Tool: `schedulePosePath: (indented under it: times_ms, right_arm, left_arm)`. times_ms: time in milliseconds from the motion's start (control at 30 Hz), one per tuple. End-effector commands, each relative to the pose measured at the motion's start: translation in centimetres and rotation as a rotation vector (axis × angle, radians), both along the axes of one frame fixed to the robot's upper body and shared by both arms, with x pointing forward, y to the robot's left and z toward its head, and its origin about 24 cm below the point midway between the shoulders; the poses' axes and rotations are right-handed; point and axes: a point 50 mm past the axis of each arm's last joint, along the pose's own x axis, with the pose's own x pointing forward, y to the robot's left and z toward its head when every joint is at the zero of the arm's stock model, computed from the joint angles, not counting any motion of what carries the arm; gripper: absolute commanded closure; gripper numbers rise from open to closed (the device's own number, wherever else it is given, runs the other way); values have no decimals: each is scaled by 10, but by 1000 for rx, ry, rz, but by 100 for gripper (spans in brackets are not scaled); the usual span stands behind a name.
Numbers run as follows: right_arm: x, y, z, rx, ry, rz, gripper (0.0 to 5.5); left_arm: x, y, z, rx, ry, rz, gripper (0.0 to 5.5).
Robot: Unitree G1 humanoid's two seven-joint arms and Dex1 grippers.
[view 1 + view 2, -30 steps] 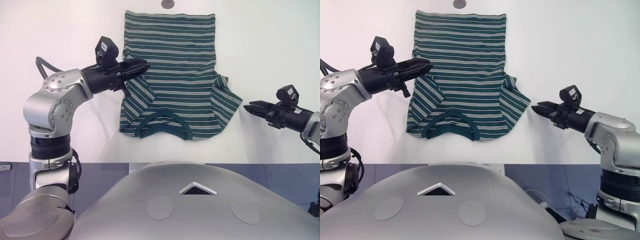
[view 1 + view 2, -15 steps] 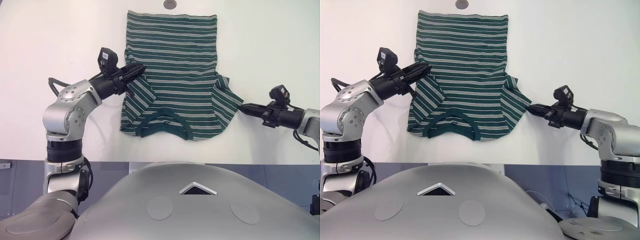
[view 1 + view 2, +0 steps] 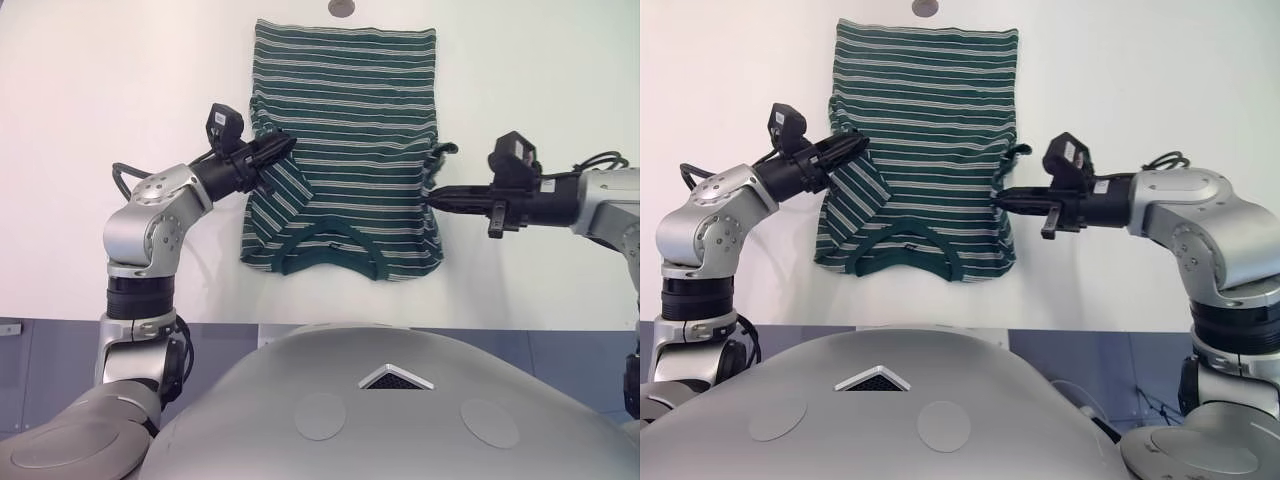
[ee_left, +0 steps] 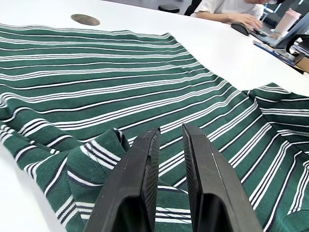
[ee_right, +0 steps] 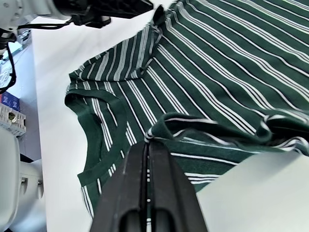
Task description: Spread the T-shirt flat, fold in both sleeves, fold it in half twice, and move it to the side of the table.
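A green T-shirt (image 3: 345, 110) with white stripes lies on the white table (image 3: 120, 80), its collar (image 3: 330, 232) toward me. The left sleeve (image 3: 272, 192) is folded in over the body. My left gripper (image 3: 288, 143) hovers at that fold; in the left wrist view its fingers (image 4: 145, 159) stand a narrow gap apart with no cloth between them. My right gripper (image 3: 430, 197) is over the shirt's right edge, shut on the right sleeve (image 5: 212, 128), which is pulled in to the edge of the body. The clamped hem sits at the right gripper's (image 5: 147, 141) tips.
A round grey disc (image 3: 341, 6) is set in the table just beyond the shirt's hem. Bare white tabletop stretches to both sides of the shirt. The table's near edge (image 3: 200, 324) runs just below the collar.
The right gripper has moved left to the shirt's right edge and closed on the right sleeve. The left gripper has stayed at the left sleeve fold, its arm drawn in slightly.
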Motion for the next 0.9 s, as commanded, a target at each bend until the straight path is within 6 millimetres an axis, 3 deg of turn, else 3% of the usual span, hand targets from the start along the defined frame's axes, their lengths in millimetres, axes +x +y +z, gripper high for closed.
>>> schedulePosePath:
  times_ms: [33,133,267,400,467,567,733,900]
  right_arm:
    - [6,21,-29,-99,3,62,547]
    - [5,23,-40,-145,-13,52,514]
    - [11,14,-18,-70,-169,18,431]
    - [0,-31,6,-211,-376,100,359]
    - [-10,-48,-3,-351,-485,226,333]
    - [-36,-61,-36,-447,-607,457,333]
    - [-63,-35,-65,-338,-780,536,333]
    - [-67,-9,-72,-260,-890,549,333]
  left_arm:
    - [5,-8,19,61,-73,-58,468]
    - [1,-3,19,304,-156,-98,438]
    - [-20,19,16,576,-303,-278,358]
    - [-33,67,28,881,-402,-544,294]
    - [-39,81,27,953,-424,-655,288]
    - [-46,90,17,951,-446,-785,288]
    - [-61,91,-10,904,-524,-925,288]
    - [-69,83,-25,837,-632,-1029,288]
